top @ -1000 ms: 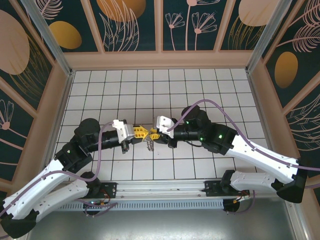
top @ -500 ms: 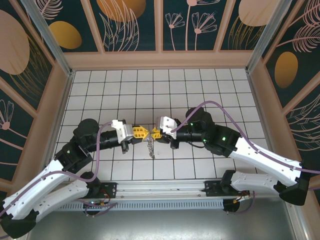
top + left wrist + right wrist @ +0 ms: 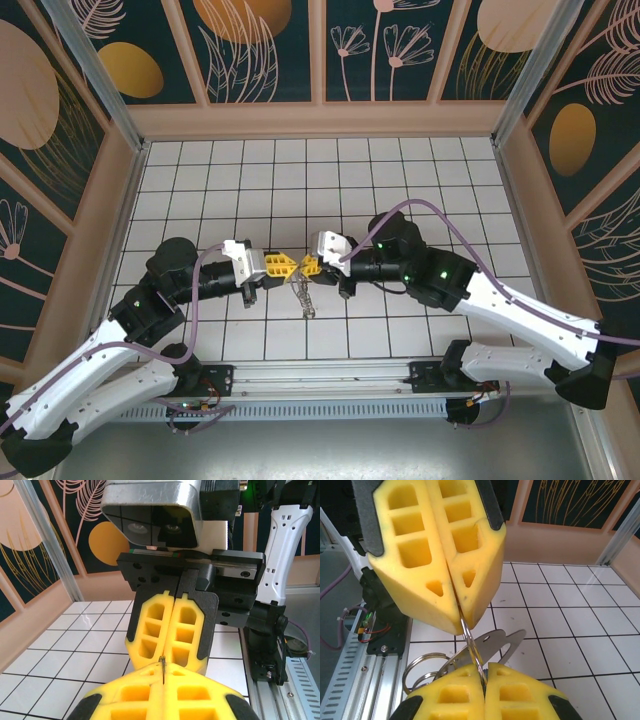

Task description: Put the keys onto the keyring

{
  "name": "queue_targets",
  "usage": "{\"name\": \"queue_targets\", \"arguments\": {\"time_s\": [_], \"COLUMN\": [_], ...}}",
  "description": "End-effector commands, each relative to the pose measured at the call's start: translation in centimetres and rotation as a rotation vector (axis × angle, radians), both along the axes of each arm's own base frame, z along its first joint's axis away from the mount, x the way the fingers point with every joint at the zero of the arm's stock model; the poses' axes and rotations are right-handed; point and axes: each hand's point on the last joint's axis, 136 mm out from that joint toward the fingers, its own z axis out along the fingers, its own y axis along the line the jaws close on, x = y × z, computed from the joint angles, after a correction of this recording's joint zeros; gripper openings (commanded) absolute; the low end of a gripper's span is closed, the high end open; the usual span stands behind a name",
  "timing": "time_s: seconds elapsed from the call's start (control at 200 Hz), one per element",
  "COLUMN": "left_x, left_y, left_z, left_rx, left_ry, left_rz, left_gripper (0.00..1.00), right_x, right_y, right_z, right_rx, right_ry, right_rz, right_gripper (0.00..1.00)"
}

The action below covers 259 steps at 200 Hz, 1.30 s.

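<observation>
From above, the left gripper (image 3: 287,266) and right gripper (image 3: 308,266) meet tip to tip over the middle of the desk (image 3: 400,170). The keyring (image 3: 303,295) dangles just below them.

In the left wrist view, both pairs of yellow fingers are pressed together on a thin metal edge.

The right wrist view shows each gripper pinching the same ring wire, with the silvery keys (image 3: 492,642) hanging against it. I cannot tell whether they are threaded. Threading likely needs small, matched moves, or the wire could slip free.
</observation>
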Motion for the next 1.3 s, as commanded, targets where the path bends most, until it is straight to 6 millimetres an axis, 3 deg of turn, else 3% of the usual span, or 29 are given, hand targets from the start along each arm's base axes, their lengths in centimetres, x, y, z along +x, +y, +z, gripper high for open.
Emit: {"name": "queue_targets", "arguments": {"time_s": [0.0, 0.325, 1.291], "left_x": [-0.9, -0.9, -0.7], "left_y": [-0.2, -0.3, -0.1], "left_z": [1.1, 0.8, 0.7], "left_rx": [-0.044, -0.03, -0.005], "left_ry": [-0.014, -0.012, -0.009], "left_rz": [-0.057, -0.055, -0.039], "left_gripper": [0.0, 0.0, 0.0], "right_x": [0.5, 0.6, 1.6], "right_y": [0.5, 0.7, -2.0], "right_z": [2.0, 2.3, 5.1], "right_rx": [0.046, 0.044, 0.15], "right_ry": [-0.034, -0.035, -0.05], "right_rz": [0.004, 0.011, -0.082], "right_gripper": [0.0, 0.0, 0.0]}}
